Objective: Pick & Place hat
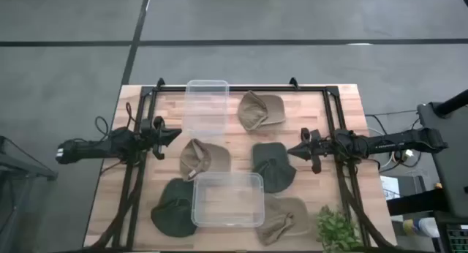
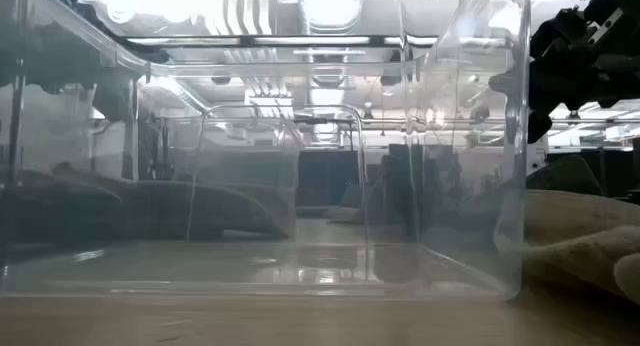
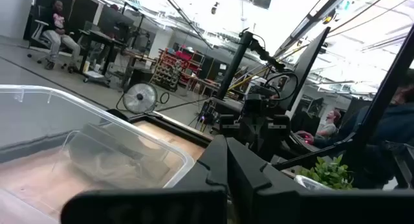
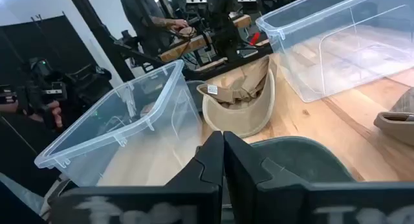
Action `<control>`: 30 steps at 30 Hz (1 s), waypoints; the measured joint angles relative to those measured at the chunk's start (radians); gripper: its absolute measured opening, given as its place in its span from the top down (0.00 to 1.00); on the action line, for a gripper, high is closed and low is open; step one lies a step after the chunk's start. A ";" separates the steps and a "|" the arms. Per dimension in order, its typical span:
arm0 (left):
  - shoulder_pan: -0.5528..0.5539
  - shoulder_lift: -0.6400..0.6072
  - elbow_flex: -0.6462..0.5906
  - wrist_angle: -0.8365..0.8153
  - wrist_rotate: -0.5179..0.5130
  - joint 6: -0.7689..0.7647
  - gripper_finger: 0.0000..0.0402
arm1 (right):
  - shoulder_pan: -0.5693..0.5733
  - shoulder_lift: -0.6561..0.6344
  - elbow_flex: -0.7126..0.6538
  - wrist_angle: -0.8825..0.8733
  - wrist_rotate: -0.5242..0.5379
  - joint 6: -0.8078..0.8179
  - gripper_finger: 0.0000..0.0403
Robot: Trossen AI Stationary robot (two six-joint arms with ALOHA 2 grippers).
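Note:
Several hats lie flat on the wooden table: a tan one at the far side (image 1: 259, 110), a tan one mid-left (image 1: 202, 158), a dark green one mid-right (image 1: 272, 165), a dark green one near-left (image 1: 174, 208) and a tan one near-right (image 1: 281, 218). My left gripper (image 1: 174, 134) is shut and empty at the table's left, beside the far bin. My right gripper (image 1: 292, 150) is shut and empty, over the right edge of the mid-right green hat (image 4: 304, 156). Its shut fingers (image 4: 213, 156) point at the mid-left tan hat (image 4: 239, 104).
One clear plastic bin (image 1: 206, 103) stands at the far side and another (image 1: 227, 199) at the near side, partly over the near hats. A green plant (image 1: 338, 227) sits at the near right corner. Black frame bars run along the table's left, right and far edges.

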 joint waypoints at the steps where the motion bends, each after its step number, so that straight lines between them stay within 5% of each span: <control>1: 0.000 0.000 0.000 0.000 0.000 -0.001 1.00 | 0.000 0.000 0.000 0.001 0.000 0.000 0.98; 17: 0.000 0.000 0.000 0.011 0.000 -0.221 1.00 | 0.000 -0.002 0.000 0.263 0.001 0.428 0.98; 24: 0.000 0.000 0.005 0.016 -0.001 -0.307 1.00 | 0.000 -0.002 0.000 0.300 0.235 0.750 0.98; 30: 0.000 0.000 0.008 0.045 -0.003 -0.343 1.00 | -0.001 0.000 0.015 0.266 0.289 0.859 0.97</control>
